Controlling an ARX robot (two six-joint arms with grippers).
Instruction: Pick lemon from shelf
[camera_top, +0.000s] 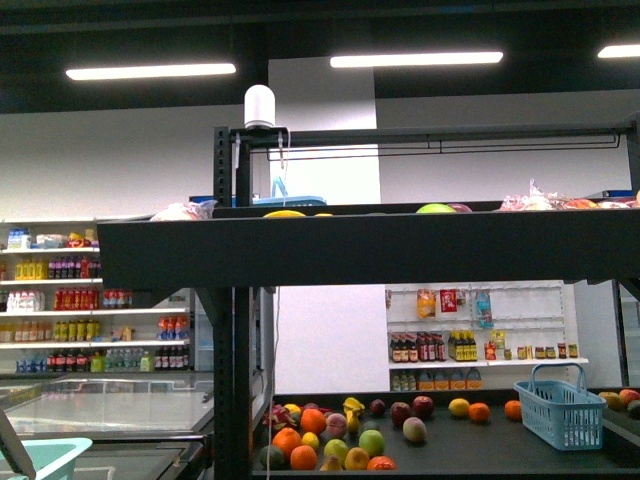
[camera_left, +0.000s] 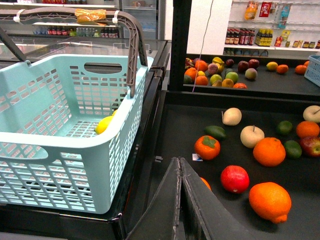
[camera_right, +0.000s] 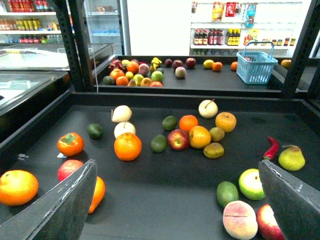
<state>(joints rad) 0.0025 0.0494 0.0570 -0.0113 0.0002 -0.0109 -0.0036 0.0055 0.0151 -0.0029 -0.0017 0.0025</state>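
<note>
A bright yellow lemon (camera_left: 104, 124) lies on the floor of a pale-blue handled basket (camera_left: 60, 165), which stands just beside the black shelf (camera_left: 172, 125). Close to the basket, over the tray's near edge, my left gripper (camera_left: 178, 161) is shut and holds nothing. Over the same dark tray (camera_right: 165, 195) of mixed fruit, my right gripper (camera_right: 177, 165) is open and empty, with oranges to one side and a peach (camera_right: 242, 220) to the other. A second small yellow fruit (camera_right: 208, 63) lies on the farther tray. The front view shows the shelf's frame (camera_top: 230, 300) and neither arm.
Oranges (camera_left: 270, 201), a red apple (camera_left: 235, 179), a persimmon (camera_left: 207, 147) and cream apples (camera_left: 252, 136) lie on the near tray. A blue basket (camera_right: 255, 67) stands on the far tray. Black uprights (camera_right: 80, 45) flank the tray. White racks of bottles (camera_top: 70, 310) stand behind.
</note>
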